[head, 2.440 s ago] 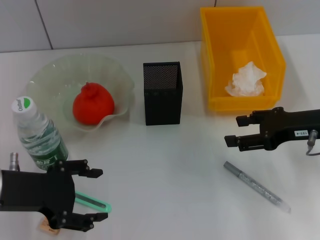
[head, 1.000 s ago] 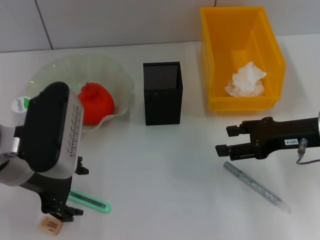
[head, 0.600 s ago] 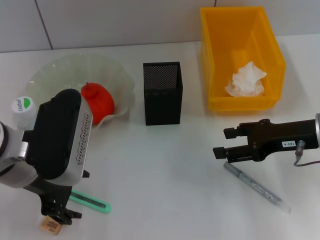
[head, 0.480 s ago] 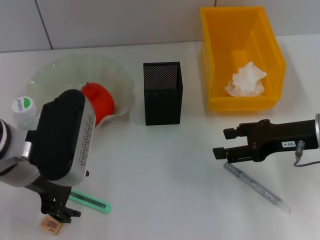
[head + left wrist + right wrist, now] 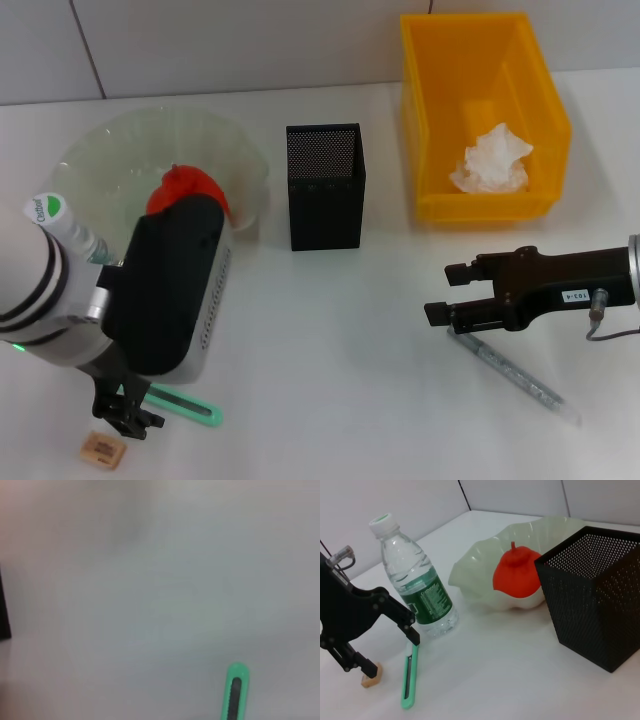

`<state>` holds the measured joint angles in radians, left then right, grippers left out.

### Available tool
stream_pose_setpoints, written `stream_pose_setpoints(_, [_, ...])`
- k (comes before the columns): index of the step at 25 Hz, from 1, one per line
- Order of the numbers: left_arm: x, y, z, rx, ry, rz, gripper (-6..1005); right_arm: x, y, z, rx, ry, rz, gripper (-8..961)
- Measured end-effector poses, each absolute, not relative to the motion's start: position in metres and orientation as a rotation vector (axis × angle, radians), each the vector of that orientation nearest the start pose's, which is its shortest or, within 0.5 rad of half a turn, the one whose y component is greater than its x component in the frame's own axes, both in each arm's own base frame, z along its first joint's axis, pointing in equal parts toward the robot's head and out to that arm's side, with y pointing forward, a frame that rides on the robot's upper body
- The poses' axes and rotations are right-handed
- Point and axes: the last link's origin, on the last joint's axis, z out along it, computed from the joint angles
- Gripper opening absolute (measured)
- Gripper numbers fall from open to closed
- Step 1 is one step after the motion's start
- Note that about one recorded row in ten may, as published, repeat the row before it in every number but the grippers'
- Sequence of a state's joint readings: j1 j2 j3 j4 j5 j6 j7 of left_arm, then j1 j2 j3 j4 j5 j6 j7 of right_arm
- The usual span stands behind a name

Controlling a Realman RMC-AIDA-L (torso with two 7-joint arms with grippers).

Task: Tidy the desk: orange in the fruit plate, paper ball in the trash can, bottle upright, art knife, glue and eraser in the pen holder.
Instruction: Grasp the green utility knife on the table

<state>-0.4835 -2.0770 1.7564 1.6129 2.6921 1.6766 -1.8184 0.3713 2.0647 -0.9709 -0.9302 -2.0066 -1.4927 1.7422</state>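
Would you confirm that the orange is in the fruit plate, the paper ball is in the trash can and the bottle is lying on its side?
Not quite: the bottle stands upright, cap on top, as the right wrist view shows. The orange is indeed in the fruit plate, and the head view shows the paper ball inside the trash can.

Bottle [image 5: 60, 232] cap print unreadable; right arm tag illegible
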Motion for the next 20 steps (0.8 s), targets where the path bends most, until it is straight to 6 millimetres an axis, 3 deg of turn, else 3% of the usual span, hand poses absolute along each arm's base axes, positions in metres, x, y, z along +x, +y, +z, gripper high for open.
stream_pose_setpoints(8, [-0.161,0.293,-0.036,-2.87,0.662,1.088,824,0.277,0.311,0.007,-2.734,0.908,0.419,766])
stream_pose_setpoints(20, [-0.164,0.295,-0.04,-2.878,0.658,1.139,825,0.274,0.312,0.002,-2.747,0.913,0.43,766])
